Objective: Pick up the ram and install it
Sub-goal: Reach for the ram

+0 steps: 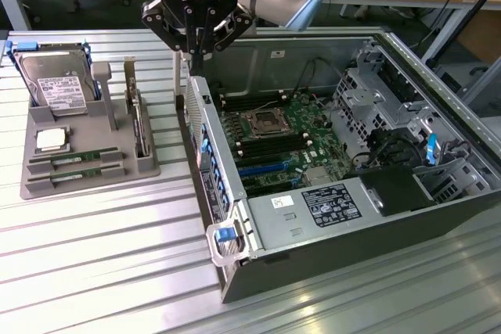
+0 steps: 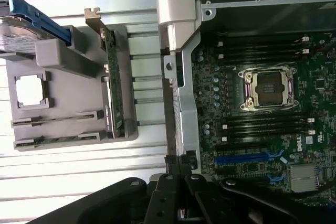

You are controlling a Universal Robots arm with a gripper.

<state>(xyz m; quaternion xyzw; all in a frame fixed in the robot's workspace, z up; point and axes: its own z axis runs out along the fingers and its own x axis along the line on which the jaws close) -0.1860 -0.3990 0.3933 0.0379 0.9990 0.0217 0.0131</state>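
Two ram sticks (image 1: 76,159) lie edge-up in slots at the front of a grey holder tray (image 1: 149,166), at the exterior view's left. In the wrist view the ram (image 2: 58,120) shows as thin green strips in the same tray. My gripper (image 1: 197,54) hangs above the side wall of the open computer case (image 1: 205,154), between tray and motherboard. Its fingers are shut with nothing between them. The gripper (image 2: 178,203) appears dark over the case wall in the wrist view. Black memory slots (image 1: 270,148) flank the processor socket (image 1: 262,123).
The tray also carries a hard drive (image 1: 53,87), a square silver processor (image 1: 51,140) and an upright expansion card (image 1: 137,119). Drive cages and cables (image 1: 383,123) fill the case's far end. A blue latch (image 1: 225,234) sticks out at its near corner. All rests on a ribbed metal table (image 1: 94,271).
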